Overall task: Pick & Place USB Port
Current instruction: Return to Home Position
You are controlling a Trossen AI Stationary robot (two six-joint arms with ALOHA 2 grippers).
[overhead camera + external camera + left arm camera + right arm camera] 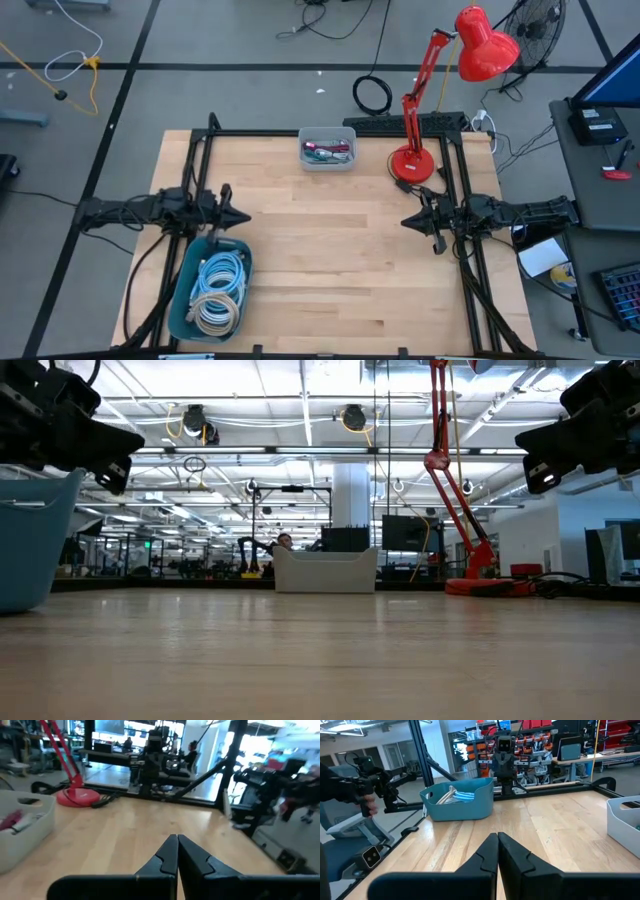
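Note:
My left gripper (245, 216) hovers shut above the table's left side, pointing level toward the right, with nothing in it (177, 839). My right gripper (405, 221) hovers shut at the right side, pointing level toward the left, also holding nothing (497, 836). A small grey bin (328, 148) at the far middle holds pink and green small parts (330, 152); I cannot tell which is the USB port. A teal bin (185, 300) at the near left holds coiled pale-blue and white cables (220, 290).
A red desk lamp (415, 160) stands with its base on the table at the far right, its arm rising over the table's far edge. Black frame rails (200, 160) run along both table sides. Bare wood (330, 250) lies between the two grippers.

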